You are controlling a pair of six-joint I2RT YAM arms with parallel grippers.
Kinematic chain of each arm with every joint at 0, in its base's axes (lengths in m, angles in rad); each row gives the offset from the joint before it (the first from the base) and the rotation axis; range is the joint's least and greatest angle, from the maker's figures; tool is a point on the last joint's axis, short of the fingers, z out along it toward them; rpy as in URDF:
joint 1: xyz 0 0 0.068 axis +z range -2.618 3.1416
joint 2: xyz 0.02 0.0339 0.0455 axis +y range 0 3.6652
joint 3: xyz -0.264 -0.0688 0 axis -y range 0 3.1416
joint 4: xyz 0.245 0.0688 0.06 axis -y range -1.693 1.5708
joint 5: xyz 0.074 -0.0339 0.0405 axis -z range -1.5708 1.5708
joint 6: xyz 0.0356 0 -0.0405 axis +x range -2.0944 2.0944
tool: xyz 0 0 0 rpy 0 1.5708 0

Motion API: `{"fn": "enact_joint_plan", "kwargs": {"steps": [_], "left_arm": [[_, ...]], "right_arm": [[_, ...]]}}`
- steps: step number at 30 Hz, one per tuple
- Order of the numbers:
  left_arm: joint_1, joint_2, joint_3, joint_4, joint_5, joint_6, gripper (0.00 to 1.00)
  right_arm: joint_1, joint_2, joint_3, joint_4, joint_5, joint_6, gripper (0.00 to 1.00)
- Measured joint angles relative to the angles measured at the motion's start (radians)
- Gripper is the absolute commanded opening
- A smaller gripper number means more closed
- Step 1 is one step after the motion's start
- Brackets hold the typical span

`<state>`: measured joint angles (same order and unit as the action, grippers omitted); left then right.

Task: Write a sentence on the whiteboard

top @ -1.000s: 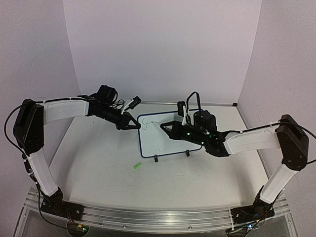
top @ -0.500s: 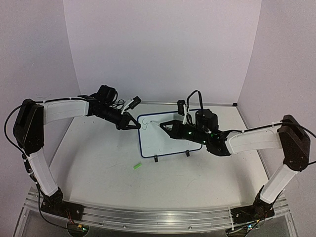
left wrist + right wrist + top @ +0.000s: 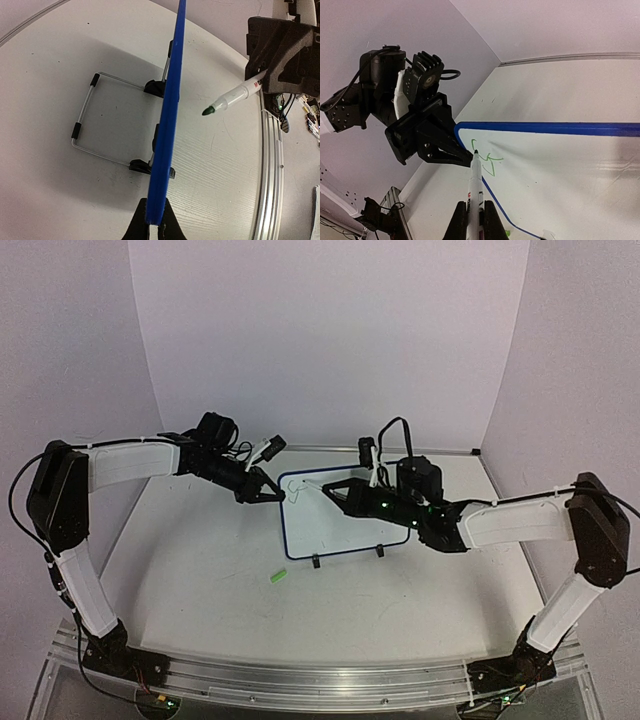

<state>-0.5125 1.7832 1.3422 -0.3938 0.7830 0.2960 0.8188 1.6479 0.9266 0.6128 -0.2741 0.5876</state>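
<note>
The whiteboard (image 3: pixel 345 520), white with a blue frame, stands on two black clip feet (image 3: pixel 316 562) and a wire stand (image 3: pixel 87 120). My left gripper (image 3: pixel 280 496) is shut on the board's left edge; in the left wrist view its fingertips (image 3: pixel 154 227) clamp the blue frame (image 3: pixel 170 125), seen edge-on. My right gripper (image 3: pixel 474 220) is shut on a white marker (image 3: pixel 475 185) with a green tip (image 3: pixel 206 111). The tip points at the board's upper left corner, next to a few green strokes (image 3: pixel 487 162). The strokes form no readable words. The left wrist view shows a gap between tip and frame.
A small green marker cap (image 3: pixel 278 578) lies on the table in front of the board's left corner. The white table meets the back wall along a metal strip (image 3: pixel 440 450). An aluminium rail (image 3: pixel 320 675) runs along the near edge.
The right arm has shifted slightly, carrying the marker a little to the left near the board's upper left corner. The left arm and the board have not moved.
</note>
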Motion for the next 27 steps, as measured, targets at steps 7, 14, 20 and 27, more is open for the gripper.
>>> {"fn": "enact_joint_plan", "kwargs": {"steps": [7,14,20,27], "left_arm": [[-0.002,0.0,0.0,-0.001,-0.001,0.004,0.0],[-0.002,0.0,0.0,-0.002,-0.001,0.008,0.0],[-0.004,0.0,0.006,-0.011,-0.008,0.01,0.0],[-0.004,0.0,0.008,-0.014,-0.009,0.011,0.0]], "right_arm": [[0.0,0.017,0.034,-0.004,0.004,-0.009,0.0],[0.0,0.045,0.054,-0.016,0.024,-0.012,0.0],[0.001,0.052,0.055,-0.03,0.032,-0.011,0.0],[0.001,0.052,0.049,-0.03,0.035,-0.008,0.0]]}}
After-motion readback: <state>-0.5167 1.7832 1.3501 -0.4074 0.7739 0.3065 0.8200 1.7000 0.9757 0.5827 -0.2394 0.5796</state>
